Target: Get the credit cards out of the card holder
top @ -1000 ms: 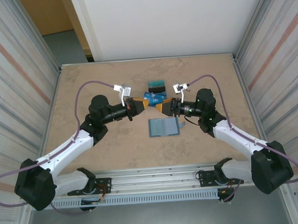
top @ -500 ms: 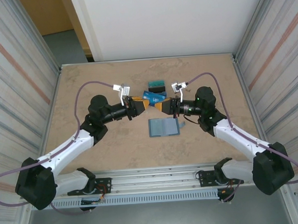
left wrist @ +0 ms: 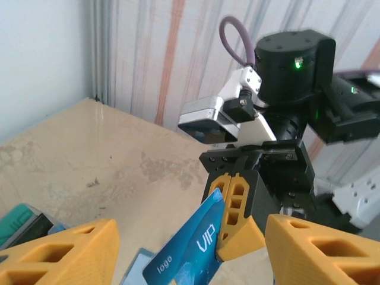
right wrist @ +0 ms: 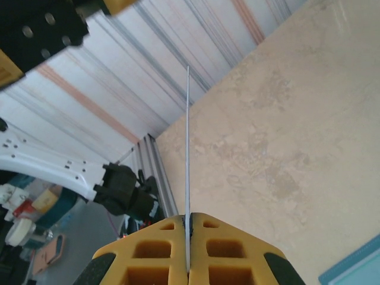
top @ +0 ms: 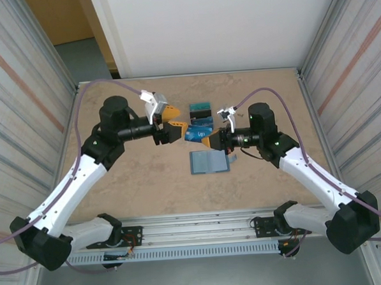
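Note:
The card holder [top: 209,161] lies open and flat on the table, pale inner faces up. Just above it, my right gripper [top: 206,140] is shut on a blue credit card [top: 193,134] printed "VIP" [left wrist: 191,248], gripping one corner. In the right wrist view that card [right wrist: 188,142] stands edge-on, pinched between the shut fingers [right wrist: 189,221]. My left gripper [top: 176,119] is open to the left of the card, its orange fingers [left wrist: 65,252] apart on either side and not touching it. More credit cards [top: 200,108], teal and black, lie behind, with a blue one [top: 203,121] beside them.
Bare table stretches left, right and in front of the card holder. Corrugated metal walls [top: 29,106] close both sides, and a white wall stands at the back. The card holder's corner [right wrist: 356,266] shows below the right gripper.
My left gripper opened, let go of the blue card and drew back up and left. My right gripper shut on the card and now holds it alone.

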Motion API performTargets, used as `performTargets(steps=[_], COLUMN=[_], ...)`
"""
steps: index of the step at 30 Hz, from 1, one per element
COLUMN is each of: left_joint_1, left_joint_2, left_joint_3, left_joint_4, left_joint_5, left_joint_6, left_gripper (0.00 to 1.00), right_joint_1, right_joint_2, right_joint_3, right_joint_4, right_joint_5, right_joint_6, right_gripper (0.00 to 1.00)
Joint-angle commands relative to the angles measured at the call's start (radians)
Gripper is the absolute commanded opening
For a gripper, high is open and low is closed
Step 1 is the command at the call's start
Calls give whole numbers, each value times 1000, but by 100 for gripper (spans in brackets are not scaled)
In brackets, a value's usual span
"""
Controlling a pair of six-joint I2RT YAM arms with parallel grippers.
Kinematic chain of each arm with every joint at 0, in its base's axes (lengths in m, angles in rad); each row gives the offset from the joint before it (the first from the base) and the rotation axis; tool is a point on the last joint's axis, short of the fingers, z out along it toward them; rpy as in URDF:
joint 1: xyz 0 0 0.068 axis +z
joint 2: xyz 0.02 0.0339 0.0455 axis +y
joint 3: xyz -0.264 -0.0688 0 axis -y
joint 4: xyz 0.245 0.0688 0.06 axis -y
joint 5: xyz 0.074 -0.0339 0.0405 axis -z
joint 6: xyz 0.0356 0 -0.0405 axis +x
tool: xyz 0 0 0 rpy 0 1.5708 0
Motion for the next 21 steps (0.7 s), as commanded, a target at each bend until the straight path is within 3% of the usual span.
performTargets(steps=[1, 6, 10, 18, 21], left_joint_1=[-20, -74, -82, -84, -82], left_joint_2=[84, 187, 270, 394, 439], left_joint_3=[101, 228, 312, 428, 482], left_joint_4=[-264, -421, -507, -631, -698], left_joint_5=[52, 50, 78, 155, 184], left_joint_6=[226, 366, 407, 493, 532], left_gripper=[64, 61, 54, 52, 46], right_joint_1=[1, 1, 3, 6, 6], right_joint_2=[-19, -19, -6, 15, 16], right_joint_3=[49, 62, 74, 88, 89], right_joint_4=[-112, -140, -157, -180, -188], right_joint_5=[-40, -46, -56, -79, -70], right_joint_6=[-86, -106, -118, -139, -148], right_gripper=[0, 0, 0, 0, 0])
